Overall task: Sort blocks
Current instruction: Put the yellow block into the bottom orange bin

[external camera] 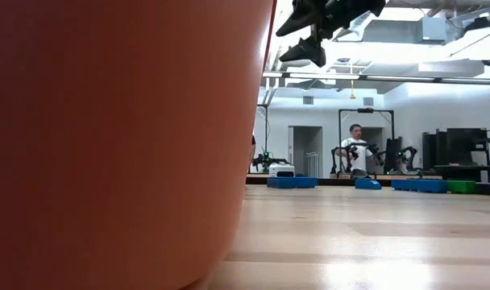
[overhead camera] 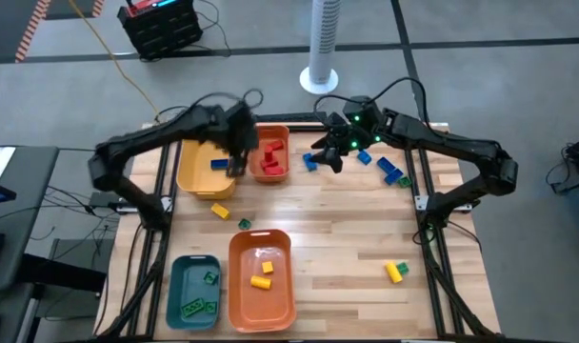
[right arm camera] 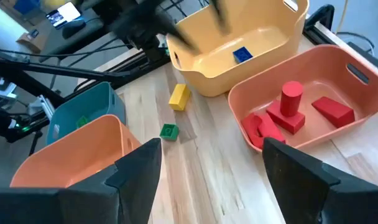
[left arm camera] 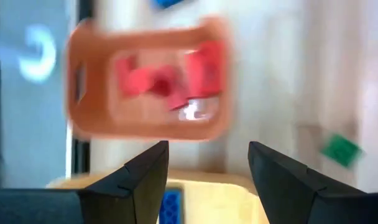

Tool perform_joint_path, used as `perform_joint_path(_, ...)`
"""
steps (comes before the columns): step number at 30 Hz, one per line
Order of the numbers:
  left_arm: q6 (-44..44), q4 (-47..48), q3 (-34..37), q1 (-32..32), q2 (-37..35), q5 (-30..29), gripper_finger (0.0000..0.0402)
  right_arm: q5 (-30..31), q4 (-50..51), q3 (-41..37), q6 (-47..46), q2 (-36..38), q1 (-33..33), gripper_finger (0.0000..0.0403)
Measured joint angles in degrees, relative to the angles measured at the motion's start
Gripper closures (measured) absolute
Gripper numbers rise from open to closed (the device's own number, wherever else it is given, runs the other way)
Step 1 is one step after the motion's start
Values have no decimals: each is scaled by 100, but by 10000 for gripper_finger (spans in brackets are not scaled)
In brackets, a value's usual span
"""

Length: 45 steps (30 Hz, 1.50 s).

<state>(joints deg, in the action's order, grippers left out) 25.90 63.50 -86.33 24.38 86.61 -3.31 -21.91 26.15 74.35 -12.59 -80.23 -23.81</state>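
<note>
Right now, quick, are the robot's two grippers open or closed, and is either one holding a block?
Left gripper: open, holding nothing, above the yellow bin.
Right gripper: open, holding nothing, near the blue blocks.

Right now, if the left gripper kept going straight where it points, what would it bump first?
Probably the small orange plastic bin holding red plastic blocks. The open left gripper points at it across the yellow plastic bin's rim, though depth is unclear.

Grey floor (overhead camera: 499, 38), white fan column (overhead camera: 324, 43), black crate (overhead camera: 161, 27); seated person (external camera: 357, 150) beyond, white walls (external camera: 321, 129)
</note>
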Motion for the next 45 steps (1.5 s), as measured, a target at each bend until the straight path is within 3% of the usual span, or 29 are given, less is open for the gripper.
perform_joint_path(4, 886, 23, 694, -955, -614, -184, 185, 0, 3, 0, 94, 0, 4, 113)
perform_joint_path(11, 942, 72, 2014, -2035, -1279, -292, 184, 0, -2, 0, 154, 0, 50, 113)
perform_joint_path(15, 1028, 106, 2359, -2404, -1260, -675, 184, -2, 0, 0, 158, 0, 52, 113)
perform_joint_path(20, 1060, 242, 2372, -2821, -778, -653, 184, -2, 0, 0, 157, 0, 52, 113)
perform_joint_path(26, 1085, 133, 2374, -2926, -133, -82, 184, -3, 1, 0, 122, -1, 52, 113)
perform_joint_path(31, 1100, -418, 2374, -2717, -122, 170, 184, -4, 4, 0, 104, -2, 59, 113)
perform_joint_path(45, 2190, -495, 2642, -2164, -157, 585, 184, -4, 1, 0, 87, -2, 155, 113)
